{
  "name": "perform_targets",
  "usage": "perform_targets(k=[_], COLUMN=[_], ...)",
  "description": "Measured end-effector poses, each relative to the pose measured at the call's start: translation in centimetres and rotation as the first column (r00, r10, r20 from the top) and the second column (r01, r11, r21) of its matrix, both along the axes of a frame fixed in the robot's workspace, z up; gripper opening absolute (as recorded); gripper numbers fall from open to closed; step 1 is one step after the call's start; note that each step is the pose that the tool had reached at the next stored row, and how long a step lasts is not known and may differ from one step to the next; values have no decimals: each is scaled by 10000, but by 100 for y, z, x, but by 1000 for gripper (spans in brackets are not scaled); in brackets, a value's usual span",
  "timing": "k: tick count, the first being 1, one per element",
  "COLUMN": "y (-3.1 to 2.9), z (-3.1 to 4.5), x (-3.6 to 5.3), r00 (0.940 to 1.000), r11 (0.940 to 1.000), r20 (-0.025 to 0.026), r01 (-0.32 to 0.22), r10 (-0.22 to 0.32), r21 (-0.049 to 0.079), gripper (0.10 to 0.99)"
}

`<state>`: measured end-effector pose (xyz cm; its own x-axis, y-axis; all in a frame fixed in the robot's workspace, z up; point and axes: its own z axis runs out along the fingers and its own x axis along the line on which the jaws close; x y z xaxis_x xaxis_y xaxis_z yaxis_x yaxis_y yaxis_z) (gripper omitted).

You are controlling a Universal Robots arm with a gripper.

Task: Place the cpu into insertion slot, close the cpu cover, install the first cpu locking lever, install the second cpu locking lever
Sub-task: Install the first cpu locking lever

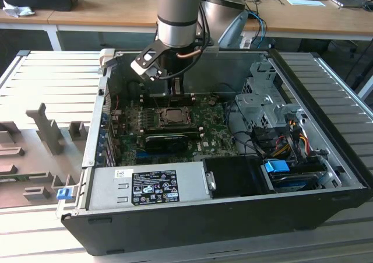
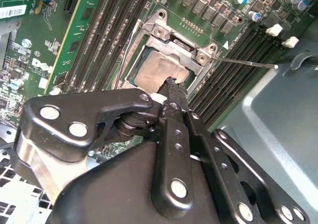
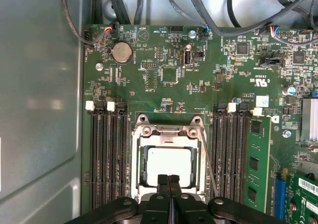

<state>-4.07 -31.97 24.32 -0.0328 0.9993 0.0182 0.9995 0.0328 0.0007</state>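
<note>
The chip (image 3: 169, 167) is dull grey metal on top, the cover (image 3: 169, 131) shiny bare metal, the gripper (image 3: 169, 178) matt black. In the exterior view, the table (image 1: 46, 76) at nine o'clock is ribbed pale metal.

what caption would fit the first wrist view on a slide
Shut gripper over one edge of the cpu, which sits framed by the silver cpu cover.
</note>
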Motion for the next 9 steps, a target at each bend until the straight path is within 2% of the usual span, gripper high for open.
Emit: perform_targets(k=[9], y=[0], z=[26], x=[0], r00=[10000], r11=[10000], r20=[1], r01=[0], r10=[0], r21=[3], gripper=[106])
